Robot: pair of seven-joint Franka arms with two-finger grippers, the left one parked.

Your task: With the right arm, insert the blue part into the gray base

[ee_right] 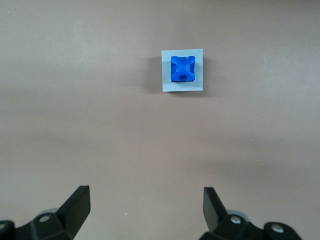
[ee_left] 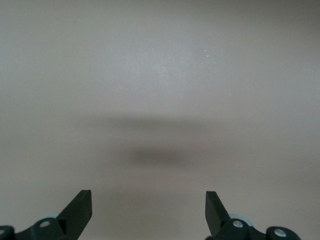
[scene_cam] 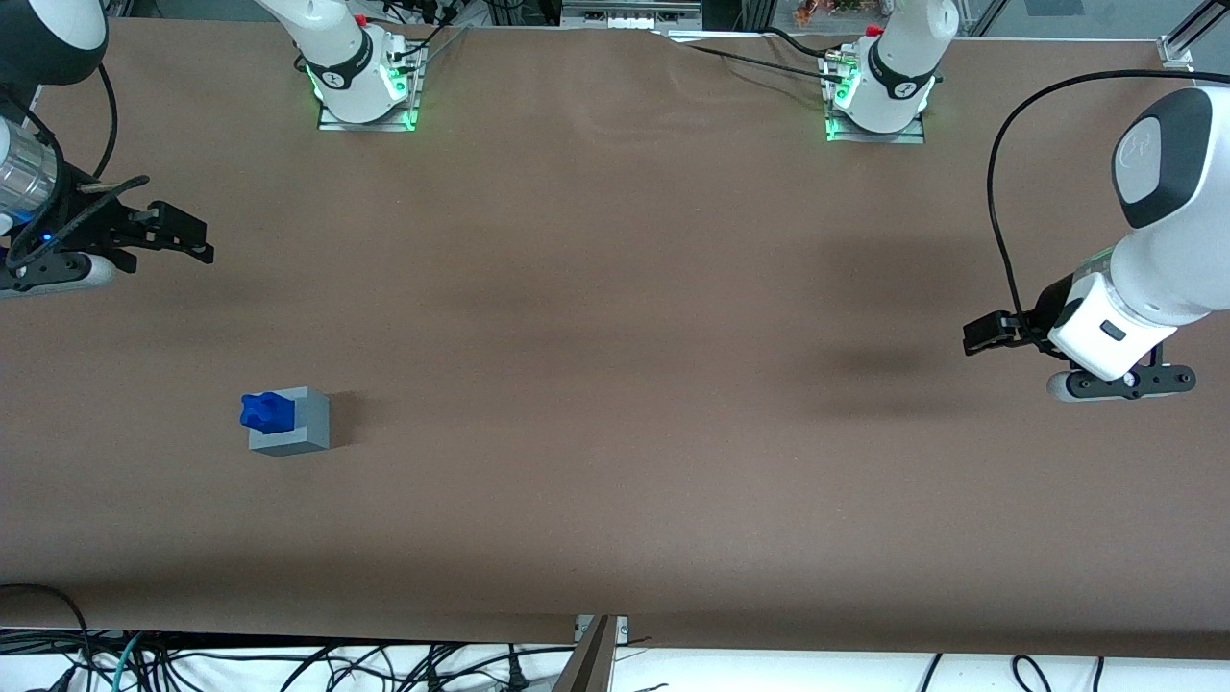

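The blue part [scene_cam: 266,410] sits in the top of the gray base [scene_cam: 309,423] and sticks up out of it. Both stand on the brown table toward the working arm's end. In the right wrist view the blue part [ee_right: 182,68] lies within the gray base's [ee_right: 198,85] square top face. My right gripper [scene_cam: 204,240] hangs above the table, farther from the front camera than the base and well apart from it. It also shows in the right wrist view [ee_right: 146,205], open and empty, with bare table between the fingers.
The two arm bases [scene_cam: 363,91] [scene_cam: 876,101] with green lights stand at the table's edge farthest from the front camera. The parked arm [scene_cam: 1124,317] hangs over its own end of the table. Cables [scene_cam: 288,663] lie below the near edge.
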